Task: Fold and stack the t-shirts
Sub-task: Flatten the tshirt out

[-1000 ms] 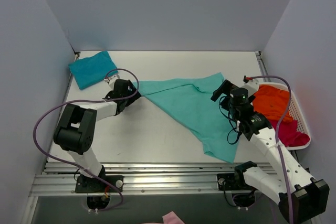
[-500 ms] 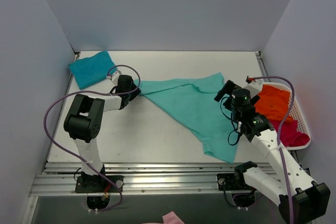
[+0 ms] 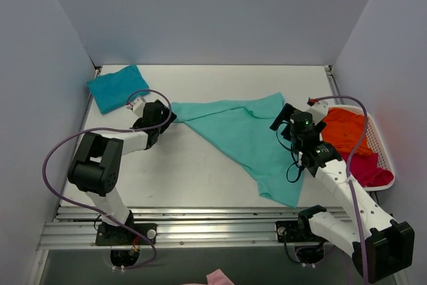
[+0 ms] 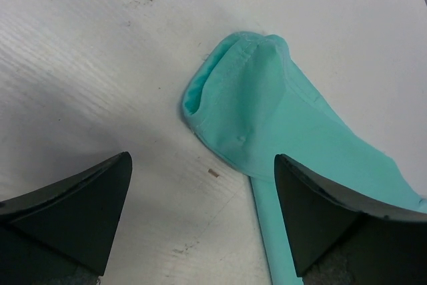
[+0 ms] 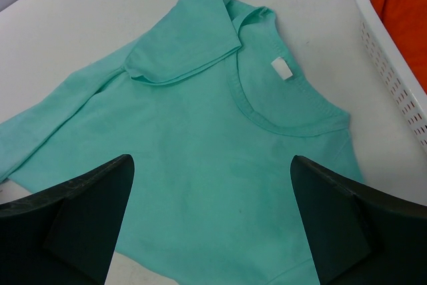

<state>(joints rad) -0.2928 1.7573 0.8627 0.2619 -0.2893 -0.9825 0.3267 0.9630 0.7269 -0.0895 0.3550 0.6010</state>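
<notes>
A light mint-green t-shirt (image 3: 240, 139) lies stretched out across the middle of the table, its neck label (image 5: 281, 68) facing up and one sleeve folded over. My left gripper (image 3: 165, 117) stands open at the shirt's left tip; the wrist view shows that rolled corner (image 4: 257, 101) lying loose on the table just ahead of the open gripper (image 4: 203, 221). My right gripper (image 3: 287, 119) hovers open over the shirt's right end, with the cloth (image 5: 213, 158) below the gripper (image 5: 210, 221) and nothing held. A darker teal t-shirt (image 3: 117, 87) lies folded at the far left corner.
A white basket (image 3: 381, 145) at the right edge holds an orange t-shirt (image 3: 343, 131) and a magenta one (image 3: 370, 170). Its mesh wall (image 5: 390, 71) stands close to the right of the mint shirt's collar. Walls enclose the table on three sides.
The left jaws narrowed near the shirt's left tip, then spread wide again, and the left arm's elbow rose and dropped back. The right arm shifted slightly left.
</notes>
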